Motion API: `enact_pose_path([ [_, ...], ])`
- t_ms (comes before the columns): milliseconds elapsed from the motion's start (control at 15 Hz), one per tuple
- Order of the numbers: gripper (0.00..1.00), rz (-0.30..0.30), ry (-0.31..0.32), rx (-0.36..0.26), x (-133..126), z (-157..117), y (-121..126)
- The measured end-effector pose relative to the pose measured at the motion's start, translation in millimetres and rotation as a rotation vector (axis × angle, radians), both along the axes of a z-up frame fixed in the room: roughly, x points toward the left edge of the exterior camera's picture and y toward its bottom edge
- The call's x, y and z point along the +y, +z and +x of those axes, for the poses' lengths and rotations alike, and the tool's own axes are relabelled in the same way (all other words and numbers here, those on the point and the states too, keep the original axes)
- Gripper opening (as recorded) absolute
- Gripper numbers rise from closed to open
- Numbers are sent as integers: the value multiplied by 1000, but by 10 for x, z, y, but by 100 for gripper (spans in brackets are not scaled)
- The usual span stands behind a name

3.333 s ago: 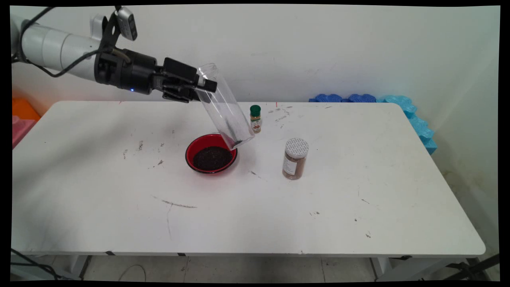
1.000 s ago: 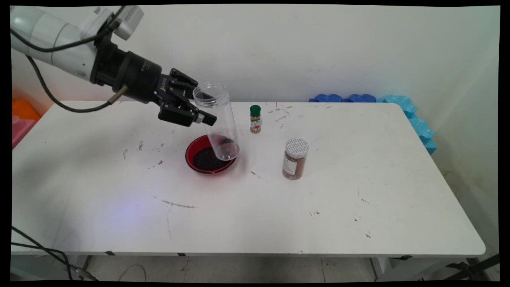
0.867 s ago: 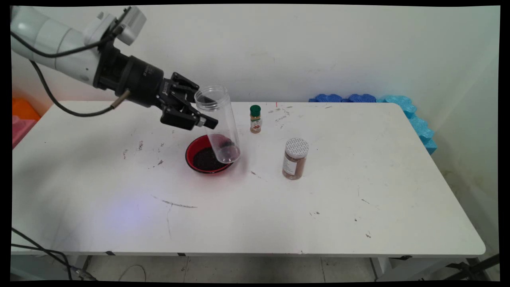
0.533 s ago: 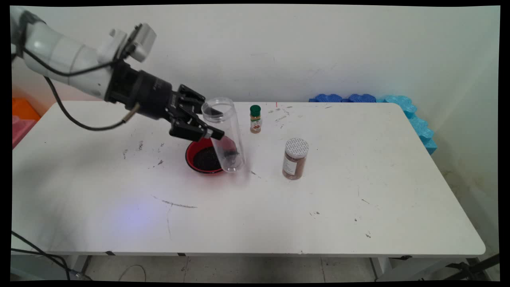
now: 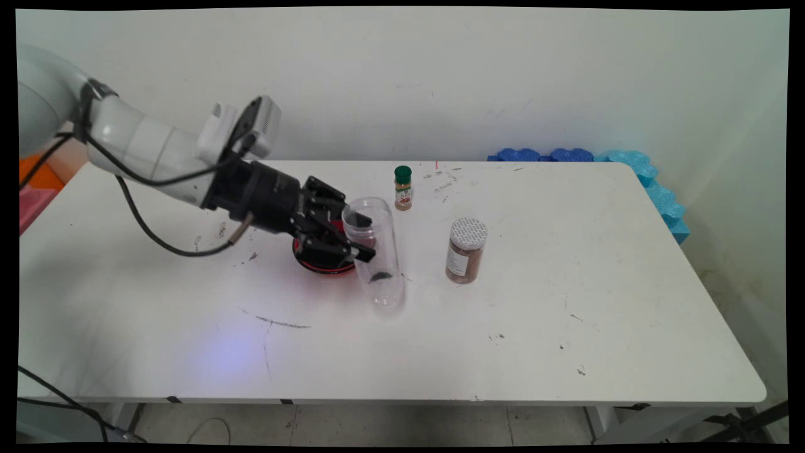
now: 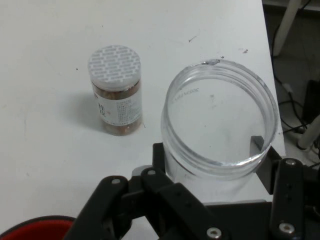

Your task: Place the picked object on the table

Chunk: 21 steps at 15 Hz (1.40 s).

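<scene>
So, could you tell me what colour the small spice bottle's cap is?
Green; the small spice bottle shows best in the main view.

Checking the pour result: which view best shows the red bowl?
The main view, though the gripper holding the clear jar hides most of the red bowl. The hand view catches only a rim sliver at its bottom edge.

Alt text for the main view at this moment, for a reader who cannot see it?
A white robot arm's black end effector grips a clear, open-topped plastic jar upright, low over a white table, just right of a red bowl. Farther right stand a white-lidded spice jar and, behind, a small green-capped bottle.
</scene>
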<state>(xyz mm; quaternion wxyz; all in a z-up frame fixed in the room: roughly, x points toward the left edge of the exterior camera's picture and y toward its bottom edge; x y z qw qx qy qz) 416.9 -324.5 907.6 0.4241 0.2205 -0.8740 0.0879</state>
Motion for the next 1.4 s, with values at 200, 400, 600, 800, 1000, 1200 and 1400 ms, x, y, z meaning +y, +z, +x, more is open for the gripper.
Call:
enact_pose_path([
  [200, 0, 8, 7, -8, 22, -97, -156],
  [400, 0, 16, 13, -15, 32, -168, -286],
  [600, 0, 20, 17, -19, 33, -207, -368],
  [800, 0, 24, 22, -22, 35, -239, -450],
  [1000, 0, 29, 27, -23, 41, -260, -513],
  [1200, 0, 32, 30, -24, 46, -272, -560],
  [1400, 0, 35, 32, -24, 50, -278, -599],
])
